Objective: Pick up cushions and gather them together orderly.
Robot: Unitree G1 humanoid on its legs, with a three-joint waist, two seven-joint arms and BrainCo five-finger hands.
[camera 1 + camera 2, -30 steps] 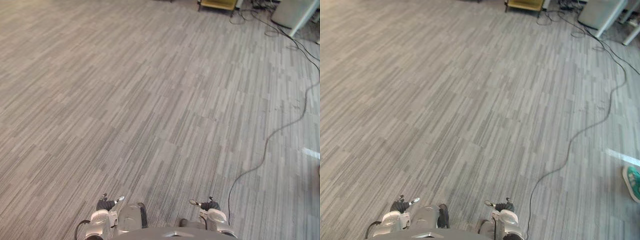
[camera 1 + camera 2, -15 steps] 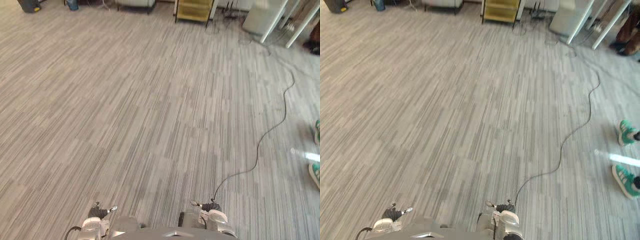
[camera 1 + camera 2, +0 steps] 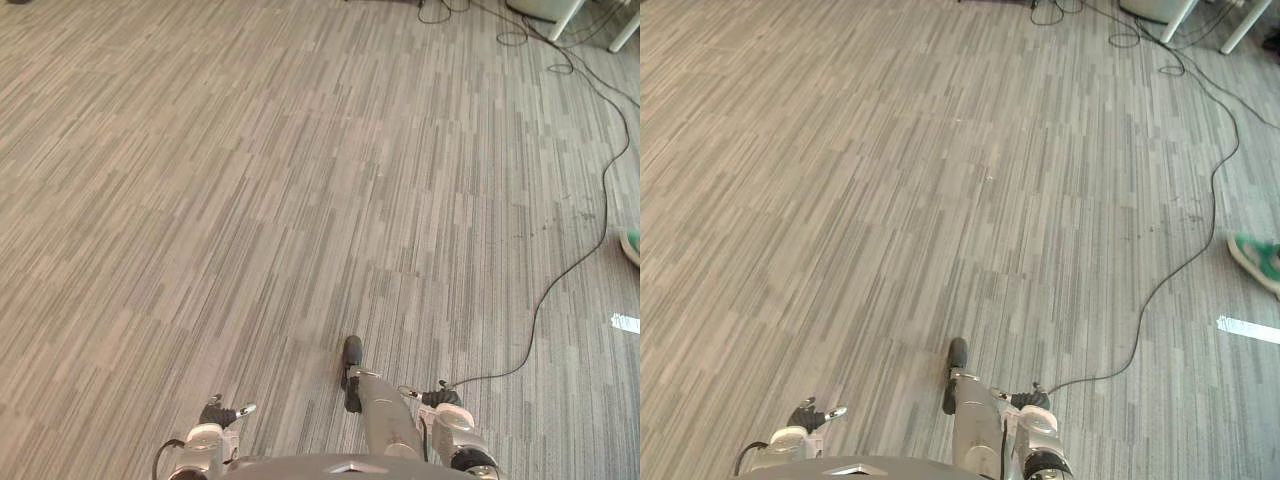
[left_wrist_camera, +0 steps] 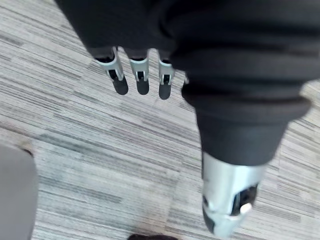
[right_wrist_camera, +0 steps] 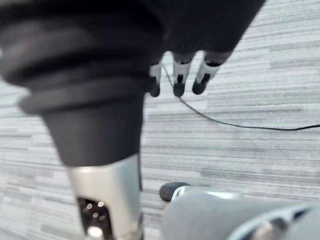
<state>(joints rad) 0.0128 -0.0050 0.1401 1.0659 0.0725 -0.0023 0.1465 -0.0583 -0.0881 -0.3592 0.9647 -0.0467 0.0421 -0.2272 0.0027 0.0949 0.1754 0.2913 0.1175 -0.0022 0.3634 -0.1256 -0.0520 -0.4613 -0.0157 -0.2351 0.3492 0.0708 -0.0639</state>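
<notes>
My left hand [image 3: 222,413] hangs low at my left side, over the grey striped carpet [image 3: 300,200]. In the left wrist view its fingers [image 4: 141,80] point straight down at the floor and its thumb [image 4: 227,200] stands apart, with nothing held. My right hand [image 3: 441,398] hangs low on the right side. In the right wrist view its fingers [image 5: 178,82] are likewise straight above bare carpet and hold nothing.
A person's green shoe [image 3: 1257,258] rests on the carpet at the right edge. White table legs [image 3: 566,14] stand at the far right corner. A bright strip [image 3: 1248,329] marks the floor on the right.
The whole picture has tilted down and shifted, so the camera has moved. Both hands stay low at my sides. One green shoe shows at the right edge instead of two.
</notes>
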